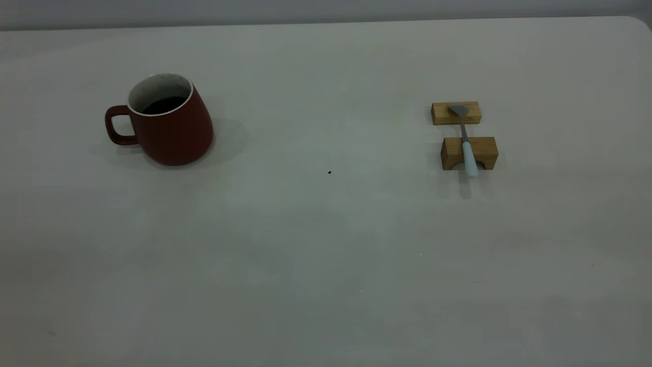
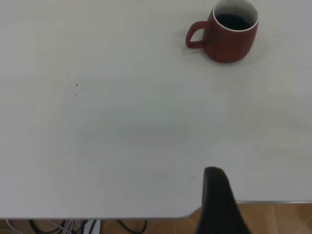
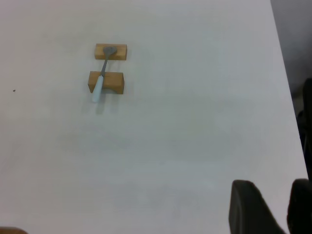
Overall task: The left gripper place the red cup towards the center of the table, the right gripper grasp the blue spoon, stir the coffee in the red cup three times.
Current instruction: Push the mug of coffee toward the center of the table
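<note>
We see the red cup (image 1: 170, 122) standing upright on the left part of the table (image 1: 326, 244) in the exterior view, well apart from the center. Its loop handle points toward the left edge of that view, and the coffee (image 1: 164, 105) sits dark and low inside the white interior.

On the right part of the table the blue spoon (image 1: 466, 140) lies across two small wooden blocks. Its grey bowl rests on the far wooden block (image 1: 456, 113), and its stem and pale blue handle cross the near wooden block (image 1: 469, 152), which has an arched cutout underneath. The handle tip sticks out past the near block toward the camera. A tiny dark speck (image 1: 329, 172) sits on the bare tabletop between the cup and the spoon.

Neither arm appears in the exterior view. In the left wrist view we find one dark finger of the left gripper (image 2: 218, 202) at the table's near edge, far from the red cup (image 2: 228, 31); its fingers are set open. In the right wrist view two dark fingers of the right gripper (image 3: 278, 207) stand with a narrow gap between them, gripping nothing, well away from the blue spoon (image 3: 101, 75) and its blocks.
</note>
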Controlling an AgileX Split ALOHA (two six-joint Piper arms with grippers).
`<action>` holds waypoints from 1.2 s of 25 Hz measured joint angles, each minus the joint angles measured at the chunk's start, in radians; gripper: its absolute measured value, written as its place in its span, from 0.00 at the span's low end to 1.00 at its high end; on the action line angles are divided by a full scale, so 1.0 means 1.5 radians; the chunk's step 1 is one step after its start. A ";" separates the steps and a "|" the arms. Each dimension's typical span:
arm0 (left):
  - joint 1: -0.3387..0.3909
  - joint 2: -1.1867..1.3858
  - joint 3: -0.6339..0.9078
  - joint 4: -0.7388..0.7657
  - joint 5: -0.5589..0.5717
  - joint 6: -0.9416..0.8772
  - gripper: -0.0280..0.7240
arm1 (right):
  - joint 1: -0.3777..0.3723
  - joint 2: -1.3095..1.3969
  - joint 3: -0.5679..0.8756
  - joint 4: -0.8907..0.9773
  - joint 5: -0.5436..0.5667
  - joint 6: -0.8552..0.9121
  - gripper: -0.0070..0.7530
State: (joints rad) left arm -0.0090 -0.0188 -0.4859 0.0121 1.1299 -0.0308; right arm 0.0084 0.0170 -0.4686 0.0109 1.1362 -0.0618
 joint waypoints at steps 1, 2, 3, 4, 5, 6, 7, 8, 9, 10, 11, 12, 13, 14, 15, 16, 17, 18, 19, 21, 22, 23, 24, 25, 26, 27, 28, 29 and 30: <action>0.000 0.000 0.000 0.000 0.000 0.000 0.75 | 0.000 0.000 0.000 0.000 0.000 0.000 0.32; 0.000 0.000 0.000 0.000 0.000 0.000 0.75 | 0.000 0.000 0.000 0.000 0.000 0.000 0.32; 0.000 0.000 0.000 0.000 0.000 0.000 0.75 | 0.000 0.000 0.000 0.000 0.000 0.000 0.32; 0.000 0.000 0.000 0.000 0.000 0.000 0.75 | 0.000 0.000 0.000 0.000 0.000 0.000 0.32; 0.000 0.000 0.000 0.000 0.000 0.000 0.75 | 0.000 0.000 0.000 0.000 0.000 0.000 0.32; 0.000 0.000 0.000 0.000 0.000 0.000 0.75 | 0.000 0.000 0.000 0.000 0.000 0.000 0.32; 0.000 0.000 0.000 0.000 0.000 0.000 0.75 | 0.000 0.000 0.000 0.000 0.000 0.000 0.32; 0.000 0.000 0.000 0.000 0.000 0.000 0.75 | 0.000 0.000 0.000 0.000 0.000 0.000 0.32; 0.000 0.000 0.000 0.000 0.000 0.000 0.75 | 0.000 0.000 0.000 0.000 0.000 0.000 0.32; 0.000 0.000 0.000 0.000 0.000 0.000 0.75 | 0.000 0.000 0.000 0.000 0.000 0.000 0.32; 0.000 0.000 0.000 0.000 0.000 0.000 0.75 | 0.000 0.000 0.000 0.000 0.000 0.000 0.32; 0.000 0.000 0.000 0.000 0.000 0.000 0.75 | 0.000 0.000 0.000 0.000 0.000 0.000 0.32; 0.000 0.000 0.000 0.000 0.000 0.000 0.75 | 0.000 0.000 0.000 0.000 0.000 0.000 0.32; 0.000 0.000 0.000 0.000 0.000 0.000 0.75 | 0.000 0.000 0.000 0.000 0.000 0.000 0.32; 0.000 0.000 0.000 0.000 0.000 0.000 0.75 | 0.000 0.000 0.000 0.000 0.000 0.000 0.32; 0.000 0.000 0.000 0.000 0.000 0.000 0.75 | 0.000 0.000 0.000 0.001 0.000 0.001 0.32; 0.000 0.000 0.000 0.000 0.000 0.000 0.75 | 0.000 0.000 0.000 0.005 0.000 0.004 0.32; 0.000 0.000 0.000 0.000 0.000 0.000 0.75 | 0.000 0.000 0.000 0.012 0.000 0.005 0.32; 0.000 0.000 0.000 0.000 0.000 0.000 0.75 | 0.000 0.000 0.000 0.017 0.000 0.006 0.32; 0.000 0.000 0.000 0.000 0.000 0.000 0.75 | 0.000 0.000 0.000 0.027 0.000 0.006 0.32; 0.000 0.000 0.000 0.000 0.000 0.000 0.75 | 0.000 0.000 0.000 0.029 0.000 0.006 0.32; 0.000 0.000 0.000 0.000 0.000 0.000 0.75 | 0.000 0.000 0.000 0.030 0.000 0.006 0.32; 0.000 0.000 0.000 0.000 0.000 0.000 0.75 | 0.000 0.000 0.000 0.030 0.000 0.006 0.32; 0.000 0.000 0.000 0.000 0.000 0.000 0.75 | 0.000 0.000 0.000 0.030 0.000 0.006 0.32; 0.000 0.000 0.000 0.000 0.000 0.000 0.75 | 0.000 0.000 0.000 0.030 0.000 0.006 0.32; 0.000 0.000 0.000 0.000 0.000 0.000 0.75 | 0.000 0.000 0.000 0.030 0.000 0.006 0.32; 0.000 0.000 0.000 0.000 0.000 0.000 0.75 | 0.000 0.000 0.000 0.030 0.000 0.006 0.32; 0.000 0.000 0.000 0.000 0.000 0.000 0.75 | 0.000 0.000 0.000 0.031 0.000 0.006 0.32; 0.000 0.000 0.000 0.000 0.000 0.000 0.75 | 0.000 0.000 0.000 0.030 0.000 0.006 0.32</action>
State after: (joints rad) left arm -0.0090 -0.0188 -0.4859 0.0121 1.1299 -0.0308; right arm 0.0084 0.0170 -0.4686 0.0565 1.1362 -0.0535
